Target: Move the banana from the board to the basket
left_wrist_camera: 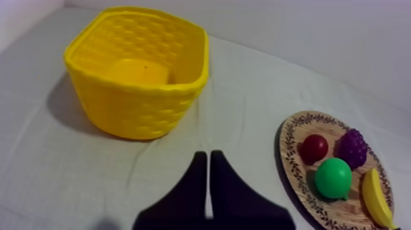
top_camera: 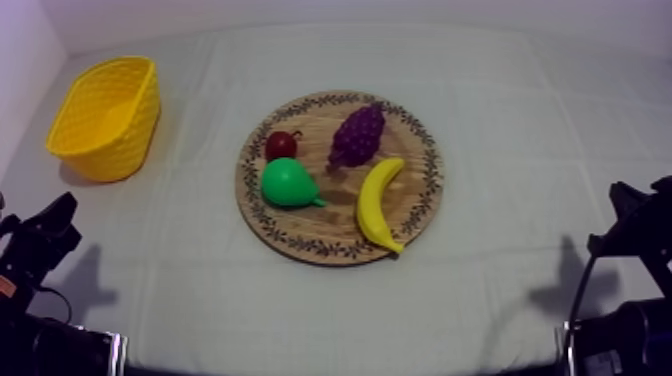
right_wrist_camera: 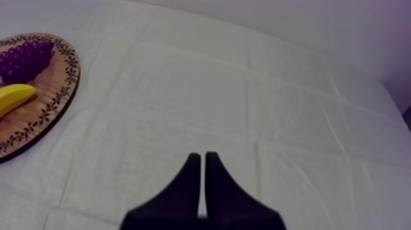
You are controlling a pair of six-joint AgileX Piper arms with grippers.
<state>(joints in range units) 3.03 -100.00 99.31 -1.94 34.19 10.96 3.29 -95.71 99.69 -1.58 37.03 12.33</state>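
Note:
A yellow banana (top_camera: 378, 203) lies on the right half of the round wooden board (top_camera: 340, 240), beside a green pear (top_camera: 289, 184), purple grapes (top_camera: 358, 134) and a small red fruit (top_camera: 281, 145). The empty yellow basket (top_camera: 105, 117) stands at the far left. My left gripper (top_camera: 60, 213) hovers well above the table at the left edge, fingers together as a narrow wedge (left_wrist_camera: 208, 158), pointing toward the cloth between the basket (left_wrist_camera: 139, 70) and the board (left_wrist_camera: 292, 153). My right gripper (top_camera: 622, 195) hovers above the table at the right edge, also shut (right_wrist_camera: 201, 159), well clear of the banana (right_wrist_camera: 13, 98).
Grey-white cloth (top_camera: 520, 120) covers the table, with open room on both sides of the board and in front of it. A pale wall runs along the far edge and the left side.

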